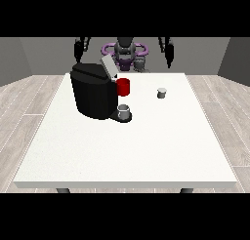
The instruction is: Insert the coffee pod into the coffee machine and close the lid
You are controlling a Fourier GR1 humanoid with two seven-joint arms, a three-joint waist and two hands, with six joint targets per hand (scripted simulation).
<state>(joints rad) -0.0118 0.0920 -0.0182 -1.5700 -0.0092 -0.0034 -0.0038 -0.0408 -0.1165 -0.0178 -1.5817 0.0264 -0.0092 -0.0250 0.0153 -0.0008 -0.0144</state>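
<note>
Pod (161, 92): small grey capsule, upright on the table (122, 156), right of centre, well apart from the machine and untouched. Hand at the view's left (78, 49): raised beside the robot's shoulder, above the far edge, holding nothing; whether its fingers are straight or curled cannot be told. Machine (93, 90): black block on the left half of the table, lid (108, 67) tilted up and open, red part (123, 87) on its right side, grey cup (124, 110) on the base plate below the spout. Hand at the view's right (169, 52): likewise raised, empty, finger pose not legible; it hangs nearest the pod. Step in hand, as judged: reach for the pod, nothing yet begun. Handling advice: bring the hand at the view's right down over the pod, take it by its sides so it stays upright, lift before moving left, pass above the cup and red part, seat it under the open lid, then press the lid down.
</note>
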